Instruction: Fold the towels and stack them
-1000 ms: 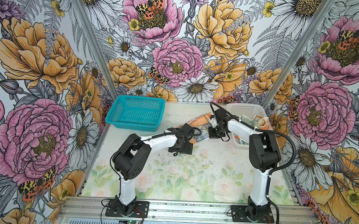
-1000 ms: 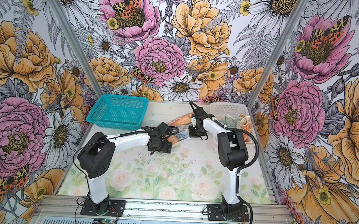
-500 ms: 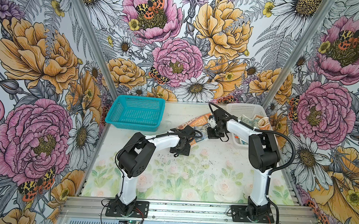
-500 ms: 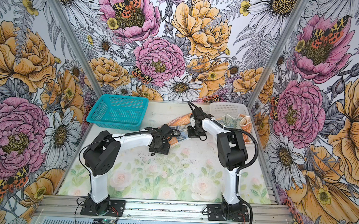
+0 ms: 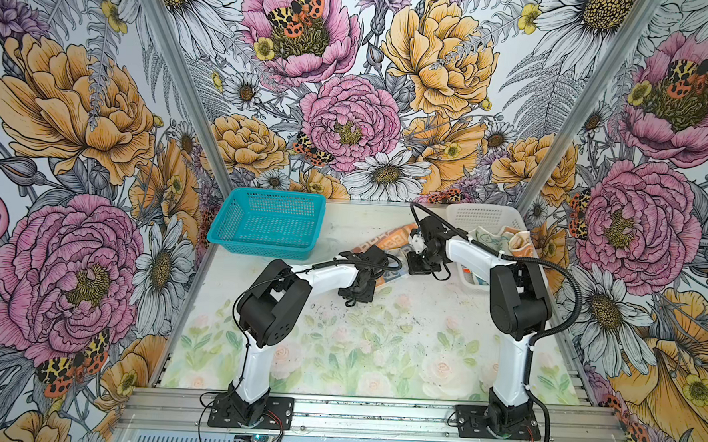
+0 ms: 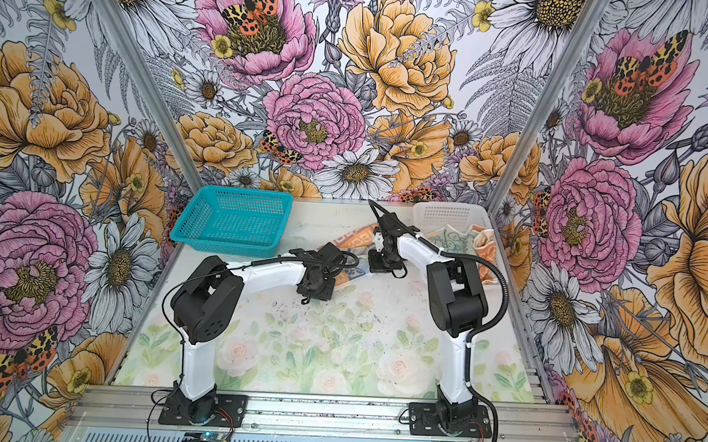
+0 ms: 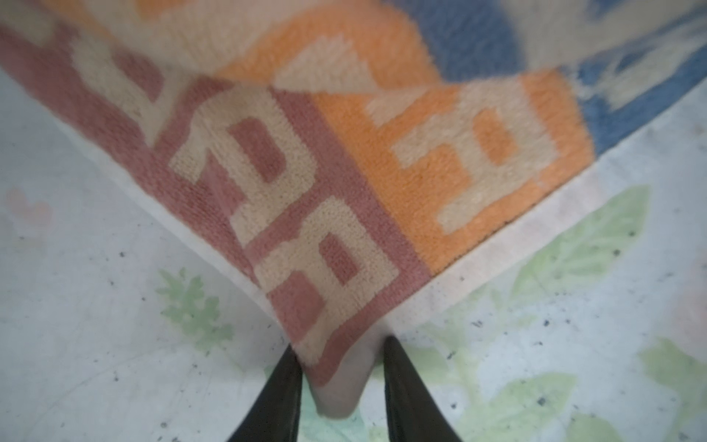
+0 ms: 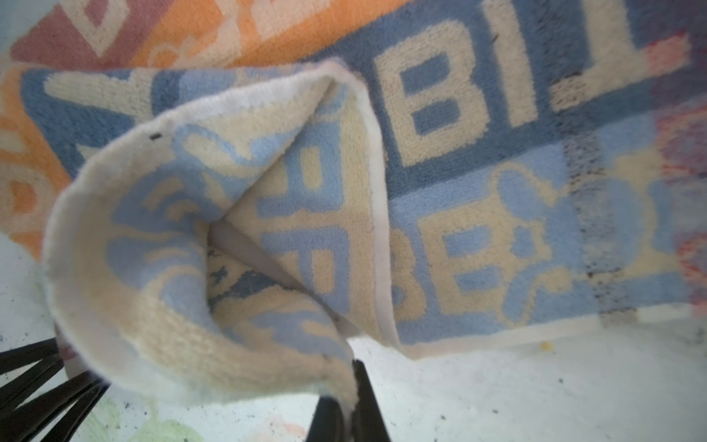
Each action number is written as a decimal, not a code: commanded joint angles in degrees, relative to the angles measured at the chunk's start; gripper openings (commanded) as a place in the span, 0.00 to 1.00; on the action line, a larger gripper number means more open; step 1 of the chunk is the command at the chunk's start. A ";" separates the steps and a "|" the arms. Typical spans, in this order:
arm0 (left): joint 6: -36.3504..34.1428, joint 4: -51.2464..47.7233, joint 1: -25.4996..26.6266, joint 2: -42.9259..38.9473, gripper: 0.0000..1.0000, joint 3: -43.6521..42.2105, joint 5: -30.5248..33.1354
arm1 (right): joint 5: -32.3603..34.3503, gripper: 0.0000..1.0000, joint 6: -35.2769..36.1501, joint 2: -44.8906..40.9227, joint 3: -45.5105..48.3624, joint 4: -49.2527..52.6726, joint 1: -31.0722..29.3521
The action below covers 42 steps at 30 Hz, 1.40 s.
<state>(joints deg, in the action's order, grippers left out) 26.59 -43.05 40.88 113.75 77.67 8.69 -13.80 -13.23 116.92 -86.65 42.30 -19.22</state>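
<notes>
The striped orange, blue and pink cloth towel [image 7: 344, 172] is thick looped terry, fluffy and matt (its pale hem looks flatter). The teal mesh basket [image 5: 259, 246] and white mesh basket [image 5: 481, 215] are smooth plastic; the floral-printed tabletop [image 5: 379, 340] is smooth, faintly glossy, flecked with dark grit.

Teal mesh basket [image 5: 267, 221] back-left on floral tabletop [image 5: 337, 354], white basket [image 5: 481, 214] back-right.

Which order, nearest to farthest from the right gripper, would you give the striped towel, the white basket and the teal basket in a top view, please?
1. Striped towel: mid-table towards the back, pinched in the jaws of the right gripper.
2. White basket: just to that gripper's right, in the back right corner.
3. Teal basket: across the table, back left.
</notes>
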 commanded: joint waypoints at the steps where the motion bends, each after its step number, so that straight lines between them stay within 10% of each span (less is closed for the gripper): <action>1: -0.66 -0.66 0.43 1.65 0.24 -1.79 1.34 | -1.47 0.00 -1.07 -1.52 0.35 -1.25 -0.51; 6: -1.25 -1.08 0.03 0.10 0.00 -2.32 1.66 | -4.33 0.00 -1.99 -3.07 0.04 -1.23 -0.50; 28: -7.63 -9.58 -14.70 -21.56 0.00 38.87 -1.75 | -14.27 0.00 -11.72 -29.37 -20.62 -1.08 -0.32; 42: -9.06 -16.81 4.79 -36.16 0.00 42.98 13.84 | -23.08 0.00 -14.67 -46.45 -22.00 0.11 -1.68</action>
<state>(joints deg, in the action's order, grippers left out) 17.54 -58.13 42.85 82.15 119.74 15.53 -33.69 -26.04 73.93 -108.12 42.22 -20.36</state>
